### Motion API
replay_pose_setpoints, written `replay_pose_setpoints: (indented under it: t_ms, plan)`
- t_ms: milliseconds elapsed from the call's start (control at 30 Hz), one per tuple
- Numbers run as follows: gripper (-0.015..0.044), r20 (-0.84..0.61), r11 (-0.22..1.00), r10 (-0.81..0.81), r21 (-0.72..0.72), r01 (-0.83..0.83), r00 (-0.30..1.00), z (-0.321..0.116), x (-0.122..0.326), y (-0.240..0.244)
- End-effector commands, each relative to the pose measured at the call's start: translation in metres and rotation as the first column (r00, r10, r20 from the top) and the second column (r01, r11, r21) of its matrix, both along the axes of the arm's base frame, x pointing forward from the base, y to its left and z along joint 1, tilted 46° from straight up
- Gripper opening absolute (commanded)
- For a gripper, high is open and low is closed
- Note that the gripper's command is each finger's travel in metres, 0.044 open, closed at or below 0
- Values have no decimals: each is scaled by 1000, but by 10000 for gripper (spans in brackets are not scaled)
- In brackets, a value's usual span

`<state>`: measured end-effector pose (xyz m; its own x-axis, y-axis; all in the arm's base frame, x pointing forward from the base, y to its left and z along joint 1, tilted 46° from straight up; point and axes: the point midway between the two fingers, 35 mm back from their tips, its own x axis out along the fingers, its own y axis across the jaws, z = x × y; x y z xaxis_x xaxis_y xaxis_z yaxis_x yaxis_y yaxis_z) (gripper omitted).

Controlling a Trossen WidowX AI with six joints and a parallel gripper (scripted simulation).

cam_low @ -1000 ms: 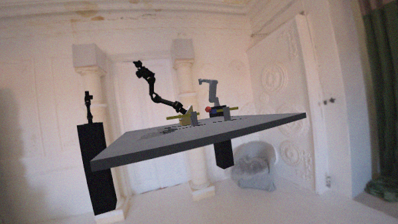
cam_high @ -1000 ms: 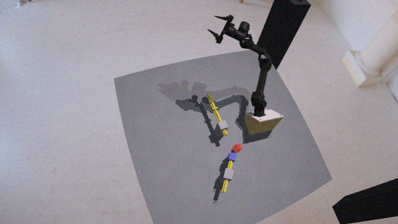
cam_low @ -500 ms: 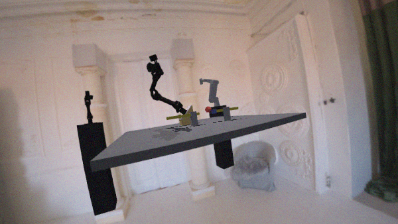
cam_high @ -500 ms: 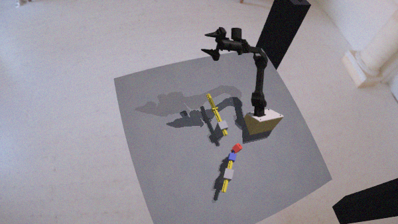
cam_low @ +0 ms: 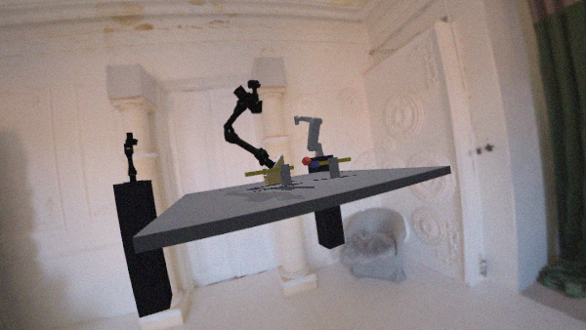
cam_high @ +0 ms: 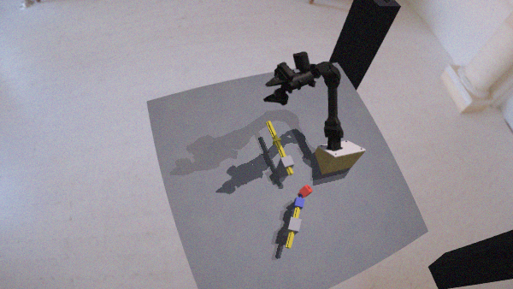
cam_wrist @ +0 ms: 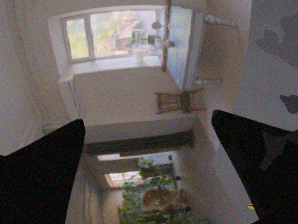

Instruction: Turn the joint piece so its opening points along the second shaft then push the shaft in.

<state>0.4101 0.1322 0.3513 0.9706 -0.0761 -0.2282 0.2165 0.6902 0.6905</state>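
A pale, ornately moulded room with columns surrounds the dark grey slab tabletop (cam_high: 205, 214) (cam_low: 293, 205), whose near corner is cut off by the lower edge of the top view. High above it hangs the black two-fingered gripper (cam_high: 266, 91) (cam_low: 250, 98) (cam_wrist: 150, 120), its fingers wide apart with nothing between them. In the exterior view the fingers merge into one dark mass and are hard to separate; in the wrist view the frame cuts off their roots.

Well below the gripper, the long yellow second shaft (cam_high: 280, 148) (cam_low: 256, 174) passes through its light grey block (cam_high: 286, 161) (cam_low: 286, 175). Farther from the gripper, beyond that shaft, stands the other light grey block (cam_high: 295, 224) (cam_low: 334, 167), carrying the shorter yellow shaft (cam_high: 290, 240) (cam_low: 344, 159) with a blue square piece (cam_high: 299, 202) (cam_low: 314, 164) on its end. On the gripper's side of the blue piece sits the red square joint piece (cam_high: 305, 191) (cam_low: 306, 160), well apart from the gripper and apart from the second shaft — its opening is too small to make out. A yellow sliver (cam_wrist: 251, 206) shows beside one finger in the wrist view — which shaft, I cannot tell.
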Motion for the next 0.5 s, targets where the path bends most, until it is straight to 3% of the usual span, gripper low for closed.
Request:
replay_pose_setpoints:
  t_ms: [0,467]
  plan:
    - [440,-140,998,46,-46,-53,989,-44,3,22]
    - [440,-543,960,86,-180,-216,836,-172,-22,65]
